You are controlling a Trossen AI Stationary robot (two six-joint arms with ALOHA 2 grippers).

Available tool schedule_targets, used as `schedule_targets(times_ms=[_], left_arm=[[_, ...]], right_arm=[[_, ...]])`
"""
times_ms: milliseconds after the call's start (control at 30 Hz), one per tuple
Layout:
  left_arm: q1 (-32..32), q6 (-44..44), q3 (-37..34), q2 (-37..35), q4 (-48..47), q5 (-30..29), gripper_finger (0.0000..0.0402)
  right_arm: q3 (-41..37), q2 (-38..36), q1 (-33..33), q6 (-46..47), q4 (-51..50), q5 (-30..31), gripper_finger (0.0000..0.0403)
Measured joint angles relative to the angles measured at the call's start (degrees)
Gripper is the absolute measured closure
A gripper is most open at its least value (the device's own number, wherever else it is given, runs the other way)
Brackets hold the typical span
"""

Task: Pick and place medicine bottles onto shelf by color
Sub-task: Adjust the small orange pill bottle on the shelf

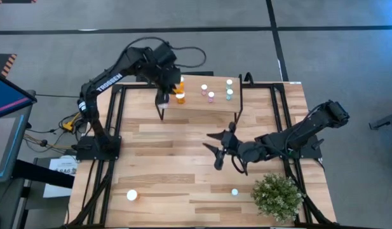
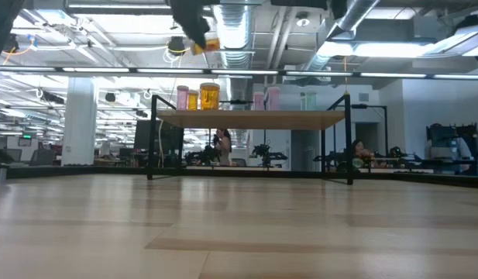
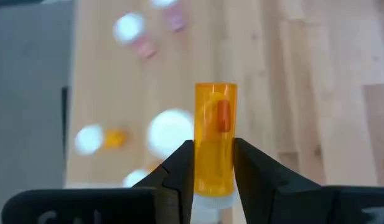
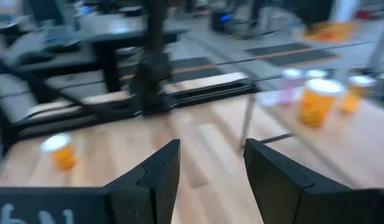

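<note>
Left gripper clamps our orange bottle (cap toward wrist) above the shelf; right gripper waits open.

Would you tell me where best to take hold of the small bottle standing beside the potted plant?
Probably across its cap and upper body, coming straight down: the bottle stands upright, cap facing up, with bare table around it except where the plant crowds one side.
</note>
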Motion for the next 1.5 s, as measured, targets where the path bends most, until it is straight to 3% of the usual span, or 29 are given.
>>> schedule_targets(times_ms=[300, 633, 867, 1033, 1500], left_arm=[[-16.91, -3.48, 0.01, 0.02, -0.80, -1.95, 0.0321], [-30.43, -4.94, 0.01, 0.02, -0.20, -8.61, 0.0321], [-33.46, -6.18, -0.01, 0.02, 0.85, -12.19, 0.0321], [-33.74, -6.98, -0.04, 0.02, 0.75, -12.60, 0.0321], [-33.72, -7.33, -0.04, 0.02, 0.77, -12.57, 0.0321]], right_arm=[[0.02, 0.00, -2.86, -0.65, 5.31, 0.82, 0.0201], [0.02, -0.02, -5.25, -2.41, 7.56, -9.74, 0.0143], [0.07, 5.41, -3.33, -15.54, 22.84, -9.55, 0.0132], [-0.04, 9.87, -2.52, -22.02, 28.25, -3.10, 0.0132], [2.84, 13.14, -4.58, -23.05, 30.48, -2.02, 0.0145]])
